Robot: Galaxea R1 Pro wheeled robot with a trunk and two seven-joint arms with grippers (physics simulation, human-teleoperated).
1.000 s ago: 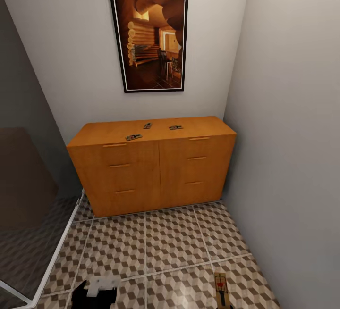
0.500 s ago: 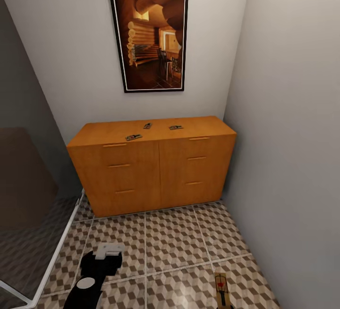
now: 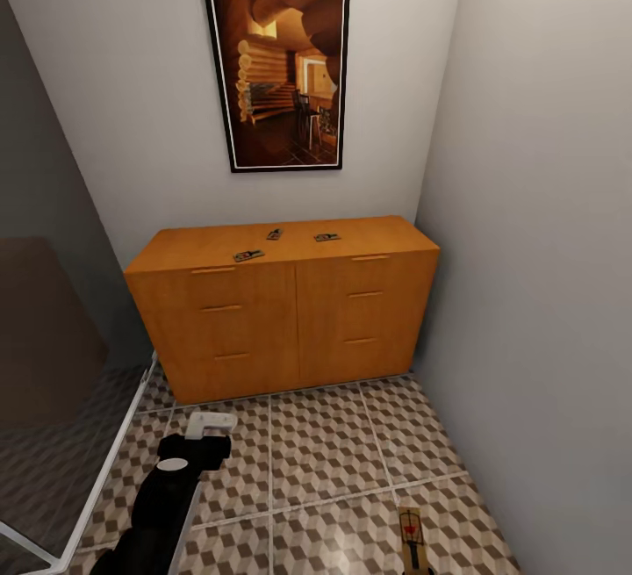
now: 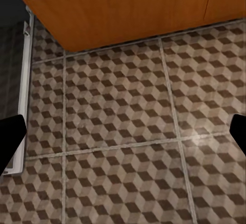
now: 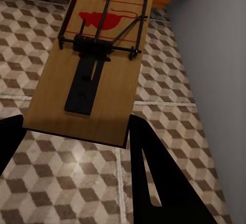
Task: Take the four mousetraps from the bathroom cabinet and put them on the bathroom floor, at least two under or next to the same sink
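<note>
Cabinet (image 3: 281, 312) top: seemingly three tiny, indistinct mousetraps (image 3: 248, 255).

The cabinet (image 3: 285, 312) is orange-brown wood. The bathroom floor (image 3: 325, 461) has tiles printed with brown, beige and white cubes, divided by pale grout. The held mousetrap (image 5: 95, 62) is a tan wooden board with black wire and a red mouse print. The walls (image 3: 527, 206) are pale grey. The framed picture (image 3: 279, 61) shows warm amber browns inside a black frame.
</note>
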